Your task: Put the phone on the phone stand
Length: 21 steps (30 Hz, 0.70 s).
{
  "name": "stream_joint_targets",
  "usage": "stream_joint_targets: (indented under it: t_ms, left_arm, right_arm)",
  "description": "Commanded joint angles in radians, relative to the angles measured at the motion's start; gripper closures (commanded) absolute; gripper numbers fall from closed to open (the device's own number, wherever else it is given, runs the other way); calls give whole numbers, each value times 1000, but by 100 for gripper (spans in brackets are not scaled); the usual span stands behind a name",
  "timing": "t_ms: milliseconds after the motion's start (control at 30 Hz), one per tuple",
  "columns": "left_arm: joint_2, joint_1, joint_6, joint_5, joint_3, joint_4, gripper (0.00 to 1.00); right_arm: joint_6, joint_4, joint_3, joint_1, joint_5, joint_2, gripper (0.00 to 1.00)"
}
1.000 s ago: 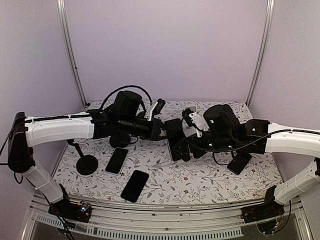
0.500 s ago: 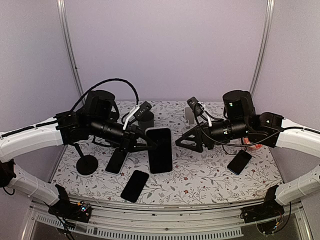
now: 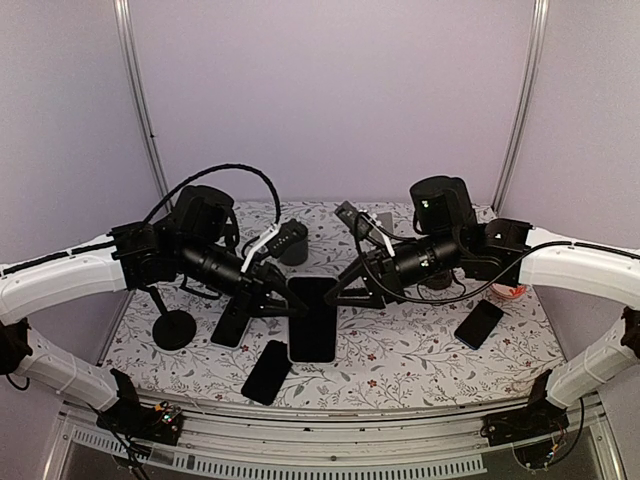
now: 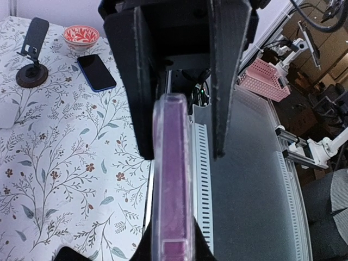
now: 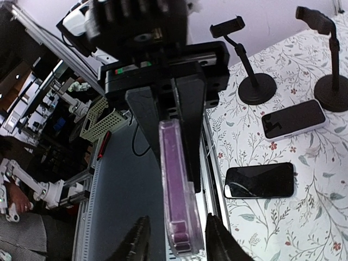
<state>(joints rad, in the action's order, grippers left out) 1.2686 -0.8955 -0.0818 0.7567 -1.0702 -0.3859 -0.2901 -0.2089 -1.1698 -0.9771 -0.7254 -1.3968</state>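
While the left arm reaches in from its side, a phone stand (image 3: pixel 172 328) with a round foot sits at the far left of the flowered tablecloth (image 3: pixel 420 355). Just right of it, a second phone (image 3: pixel 232 322) lies flat and is partly hidden by the arm. A third phone (image 3: pixel 268 372) lies nearer the front edge.

The left gripper (image 3: pixel 288 300) is clamped on one end of the phone (image 3: pixel 312 322), which hangs in the air at the middle of the table, between the two arms. From above the phone shows a black glass face with a pale rim. Seen edge-on from the wrists (image 4: pixel 171 185), it wears a clear case with purple showing through.

The right gripper (image 3: pixel 338 293) meets the phone's other end, its jaws apart with one finger on each side of the phone's edge; a gap shows on at least one side. Further right a fourth phone (image 3: pixel 480 323) lies on the cloth, and a small bowl (image 3: pixel 510 291) sits near the right edge.
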Motion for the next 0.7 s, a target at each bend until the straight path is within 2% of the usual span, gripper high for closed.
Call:
stream_joint_targets:
  t_ms: [0,100,133,267,400,533,667]
  left_arm:
    - [-7,8,20,40,-25,21,100]
    - [-3,7,20,39,-24,16,100]
    - [-2,6,18,29,-26,16,95]
    - [-18,7,6,-62,-19,45,69]
    - [-63,7,-42,-216,4,99,39]
    - [-104,6,-77,-351,25,110,28]
    - [-112,6,-107,-444,34,99,27]
  right_arm:
    - [27,19,-33,-9,-42,-15,75]
    - [44,23,-33,-9,-46,-11,95]
    - [46,27,-33,-8,-46,-9,99]
    - [49,27,-33,-7,-41,-10,100]
    - [33,24,-33,21,-29,3,100]
    - [23,-6,-33,71,39,41,100]
    - [5,-60,-33,139,153,73,100]
